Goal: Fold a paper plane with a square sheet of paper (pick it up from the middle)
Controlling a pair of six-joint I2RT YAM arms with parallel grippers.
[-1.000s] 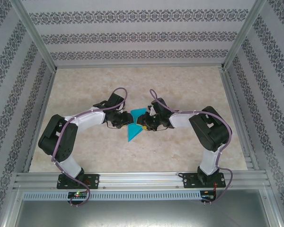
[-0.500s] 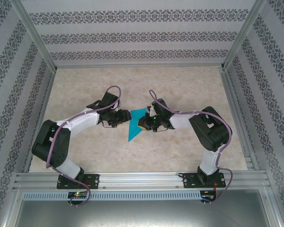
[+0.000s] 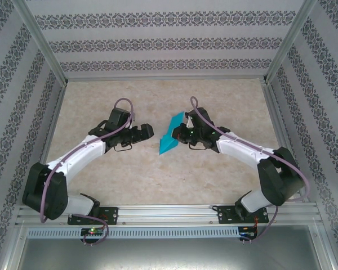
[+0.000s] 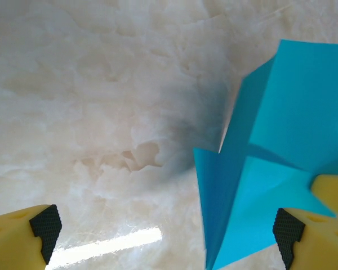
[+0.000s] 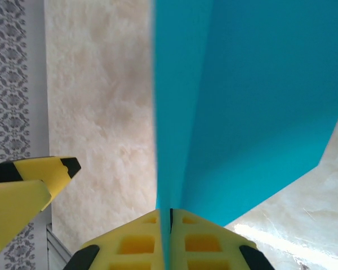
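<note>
Teal paper plane (image 3: 170,136) in right hand (image 3: 179,133), left hand (image 3: 148,133) released

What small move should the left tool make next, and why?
Probably ease the left tool toward the folded paper to take its free side: the right tool is shut on one edge, while the left tool stands open beside it.

From above, the folded teal paper (image 3: 171,136) is appearing too small for us to count its layers, and we are not making out where the right pincer (image 3: 180,130) is meeting it. At the left wrist, the paper is running off the right and bottom edges, and the bottom edge is cutting the left pincer's (image 4: 166,228) fingers (image 4: 22,239). At the right wrist, the paper is running off the top and right edges.
</note>
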